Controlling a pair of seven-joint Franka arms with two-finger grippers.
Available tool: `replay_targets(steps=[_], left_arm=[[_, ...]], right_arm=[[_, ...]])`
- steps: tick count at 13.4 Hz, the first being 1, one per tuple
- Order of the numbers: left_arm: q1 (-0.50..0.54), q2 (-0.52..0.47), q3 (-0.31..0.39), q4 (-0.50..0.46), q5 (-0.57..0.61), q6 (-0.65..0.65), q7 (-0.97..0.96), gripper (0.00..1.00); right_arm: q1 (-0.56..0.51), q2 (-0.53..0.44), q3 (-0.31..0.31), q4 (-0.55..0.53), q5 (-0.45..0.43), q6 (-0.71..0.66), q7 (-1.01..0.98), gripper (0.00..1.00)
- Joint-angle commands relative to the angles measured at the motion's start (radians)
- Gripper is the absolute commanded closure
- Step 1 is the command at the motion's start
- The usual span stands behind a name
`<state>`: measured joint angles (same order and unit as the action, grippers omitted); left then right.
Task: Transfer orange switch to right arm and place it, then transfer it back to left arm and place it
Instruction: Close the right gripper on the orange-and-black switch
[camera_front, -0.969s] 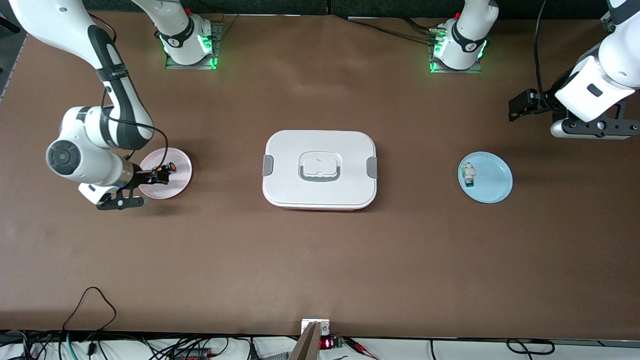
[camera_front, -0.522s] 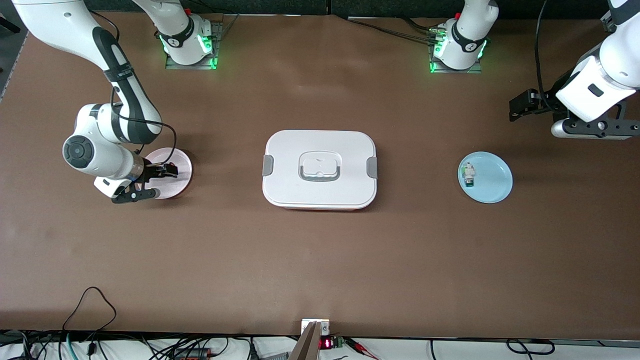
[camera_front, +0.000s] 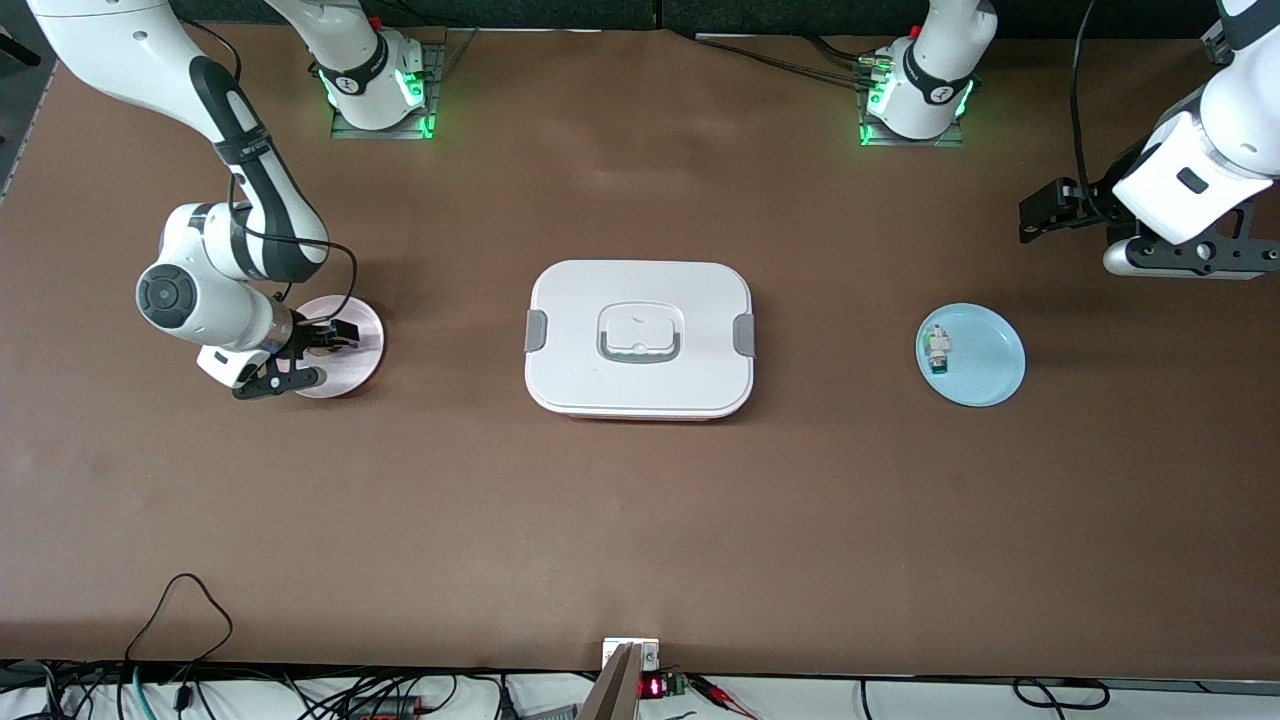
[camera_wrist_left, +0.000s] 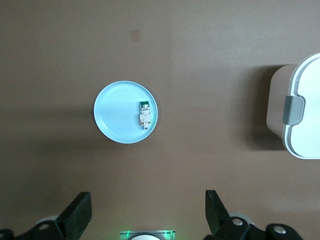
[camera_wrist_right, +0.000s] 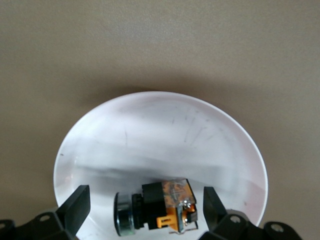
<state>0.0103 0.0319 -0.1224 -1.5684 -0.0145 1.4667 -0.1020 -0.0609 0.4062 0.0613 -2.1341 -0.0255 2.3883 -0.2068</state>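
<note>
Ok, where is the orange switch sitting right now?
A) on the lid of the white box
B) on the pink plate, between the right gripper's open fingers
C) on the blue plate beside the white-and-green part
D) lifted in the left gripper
B: the right wrist view shows the orange switch lying on the pink plate with the right gripper open around it, fingers not closed on it.

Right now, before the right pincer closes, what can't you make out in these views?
- Front view: the orange switch is hidden under the right pincer over the pink plate.
- Right wrist view: the orange switch lies sideways, its face unseen.
- Left wrist view: the box is cut off by the edge.
- Front view: the left pincer fingertips are indistinct.
</note>
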Motion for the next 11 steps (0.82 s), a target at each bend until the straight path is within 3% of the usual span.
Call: replay_targets(steps=[1,11], left_arm=[[0.008,-0.021,-0.002,-0.016,-0.007,-0.006,0.025,0.00],[0.008,-0.021,0.000,-0.016,-0.007,-0.006,0.027,0.00]], right_arm=[[-0.031,-0.029,0.018,-0.032,0.004,0.015,-0.031,0.00],[-0.034,0.002,0.018,-0.047,0.004,0.029,-0.077,0.00]])
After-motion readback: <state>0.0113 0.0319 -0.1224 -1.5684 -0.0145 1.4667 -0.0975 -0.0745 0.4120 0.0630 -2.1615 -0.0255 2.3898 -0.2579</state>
